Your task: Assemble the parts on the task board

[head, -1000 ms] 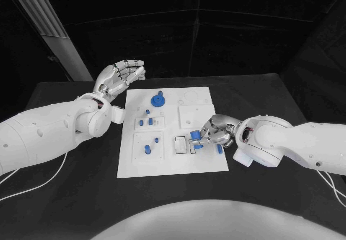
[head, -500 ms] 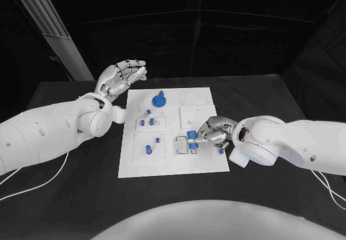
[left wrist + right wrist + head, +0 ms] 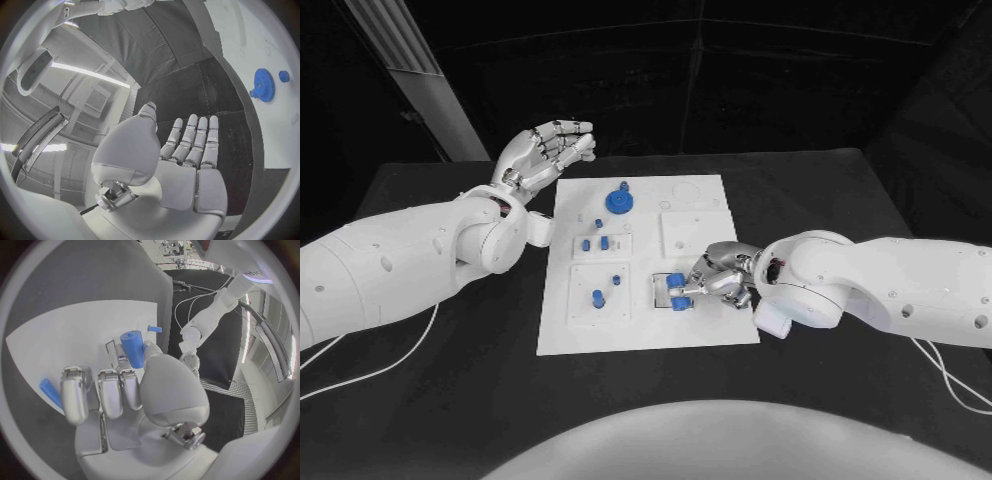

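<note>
The white task board (image 3: 646,330) lies in the middle of the black table. My right hand (image 3: 718,272) is low over the board's right half and pinches a blue cylinder (image 3: 679,291) between thumb and fingers. The cylinder (image 3: 132,355) is right beside a small white bracket (image 3: 659,289) on the board. A blue gear (image 3: 617,204) stands near the far edge, and small blue pegs (image 3: 593,243) and another peg (image 3: 596,297) stand in the left blocks. My left hand (image 3: 548,150) is raised beyond the board's far left corner, fingers straight, holding nothing.
The left wrist view shows the left hand (image 3: 181,160) over bare table with the blue gear (image 3: 264,85) off to one side. A loose blue piece (image 3: 50,390) lies on the board beside my right hand's fingers. White cables trail on the table by both arms.
My right hand has moved slightly left with the blue cylinder, bringing it nearer to the white bracket. The left hand has not moved.
</note>
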`<move>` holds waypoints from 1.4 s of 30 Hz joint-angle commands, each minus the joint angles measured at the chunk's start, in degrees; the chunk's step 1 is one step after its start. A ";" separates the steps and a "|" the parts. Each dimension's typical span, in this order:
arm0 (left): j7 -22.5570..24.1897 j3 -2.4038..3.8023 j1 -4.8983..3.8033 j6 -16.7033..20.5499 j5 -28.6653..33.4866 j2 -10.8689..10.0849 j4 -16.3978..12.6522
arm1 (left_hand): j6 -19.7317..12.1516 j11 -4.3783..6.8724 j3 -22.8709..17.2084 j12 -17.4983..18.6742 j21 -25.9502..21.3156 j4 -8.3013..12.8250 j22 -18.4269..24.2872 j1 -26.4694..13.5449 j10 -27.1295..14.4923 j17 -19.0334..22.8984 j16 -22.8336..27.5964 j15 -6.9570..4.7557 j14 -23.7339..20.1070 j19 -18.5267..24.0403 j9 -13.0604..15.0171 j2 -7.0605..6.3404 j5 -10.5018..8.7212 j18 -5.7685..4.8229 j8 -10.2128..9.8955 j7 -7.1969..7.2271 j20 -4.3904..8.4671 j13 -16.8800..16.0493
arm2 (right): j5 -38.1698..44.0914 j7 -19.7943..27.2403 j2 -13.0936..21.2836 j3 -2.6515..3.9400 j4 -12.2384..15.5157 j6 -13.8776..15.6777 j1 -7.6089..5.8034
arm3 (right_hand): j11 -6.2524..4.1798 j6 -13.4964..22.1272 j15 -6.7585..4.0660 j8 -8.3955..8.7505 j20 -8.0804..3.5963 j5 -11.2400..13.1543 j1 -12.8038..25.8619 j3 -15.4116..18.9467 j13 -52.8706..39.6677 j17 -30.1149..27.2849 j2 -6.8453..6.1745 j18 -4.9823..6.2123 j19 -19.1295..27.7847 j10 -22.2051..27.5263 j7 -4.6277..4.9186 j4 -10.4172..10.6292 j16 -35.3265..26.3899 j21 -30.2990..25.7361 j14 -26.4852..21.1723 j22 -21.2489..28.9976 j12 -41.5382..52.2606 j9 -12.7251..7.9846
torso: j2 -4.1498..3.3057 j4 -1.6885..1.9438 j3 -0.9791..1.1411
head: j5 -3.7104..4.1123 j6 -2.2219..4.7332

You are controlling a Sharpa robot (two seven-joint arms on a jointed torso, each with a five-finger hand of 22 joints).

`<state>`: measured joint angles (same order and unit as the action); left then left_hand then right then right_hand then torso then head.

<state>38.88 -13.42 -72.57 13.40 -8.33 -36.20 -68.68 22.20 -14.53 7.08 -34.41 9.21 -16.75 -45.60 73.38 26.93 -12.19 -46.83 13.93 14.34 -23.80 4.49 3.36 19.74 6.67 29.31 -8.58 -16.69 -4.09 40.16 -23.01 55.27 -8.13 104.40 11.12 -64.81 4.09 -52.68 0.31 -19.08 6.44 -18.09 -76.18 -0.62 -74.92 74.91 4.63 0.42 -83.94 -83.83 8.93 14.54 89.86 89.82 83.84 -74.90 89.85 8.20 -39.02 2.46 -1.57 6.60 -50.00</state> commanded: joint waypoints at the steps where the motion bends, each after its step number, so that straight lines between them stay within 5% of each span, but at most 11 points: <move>1: 7.74 0.04 -0.08 -0.73 0.17 0.01 -0.05 | -0.47 0.00 0.35 -0.18 -0.40 0.00 0.07 0.00 -0.57 0.08 -0.33 0.15 -0.36 -0.14 -0.09 0.52 0.29 -0.98 0.41 -8.17 0.09 0.07 | -0.70 -2.13 -0.27 0.02 -0.13 -2.45 -0.08 | 0.38 -1.04 0.13 0.37 0.25 0.32 0.64 -4.59 -15.08 15.09 -0.13 -0.42 -6.06 -6.17 -0.73 -4.16 0.14 0.18 6.16 -15.10 0.15 -0.02 | 0.01 -0.03 0.00 | -0.03 0.00; 24: 7.44 0.04 -0.04 -0.87 0.17 -0.24 -0.27 | -0.51 -0.01 0.38 -0.22 -0.42 0.00 0.08 0.00 -0.60 0.14 -0.38 0.15 -0.37 -0.12 -0.10 0.55 0.29 -0.99 0.45 -8.17 0.09 0.08 | 1.14 -3.82 -2.69 0.04 -1.53 -0.26 -0.08 | 0.26 -1.71 0.13 0.66 0.28 1.40 2.72 -2.69 -15.08 15.09 -0.31 -0.42 -6.06 -6.17 -0.83 -1.29 0.14 0.18 6.16 -15.10 0.15 0.09 | 0.04 0.01 -0.03 | -0.08 0.00; 42: 7.23 0.04 -0.04 -1.05 0.17 -0.24 -0.31 | -0.59 -0.01 0.45 -0.31 -0.45 0.00 0.10 0.00 -0.66 0.26 -0.48 0.16 -0.40 -0.08 -0.13 0.61 0.29 -1.00 0.53 -8.17 0.09 0.10 | 3.05 -5.43 -3.66 0.05 -2.08 0.16 -0.08 | 0.40 -1.80 0.19 1.04 0.36 6.95 6.13 2.21 -15.08 15.09 -0.49 -0.42 -6.06 -6.17 -0.67 2.08 0.14 0.18 6.16 -15.10 0.15 0.39 | 0.02 -0.05 -0.02 | -0.34 0.00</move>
<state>38.88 -13.42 -72.52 12.97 -8.33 -36.44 -68.88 22.00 -14.53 7.08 -34.41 8.98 -16.75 -45.56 73.38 26.51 -11.99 -47.10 13.93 14.35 -23.80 4.45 3.36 19.74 6.67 29.58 -8.78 -16.69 -4.04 42.47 -27.23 51.75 -7.92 102.36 11.04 -65.05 4.09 -54.85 0.31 -18.25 6.44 -11.31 -70.62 1.27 -74.92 74.91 4.17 0.42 -83.94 -83.83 8.41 16.68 89.86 89.82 83.84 -74.90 89.85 8.69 -39.00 2.45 -1.58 6.30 -50.00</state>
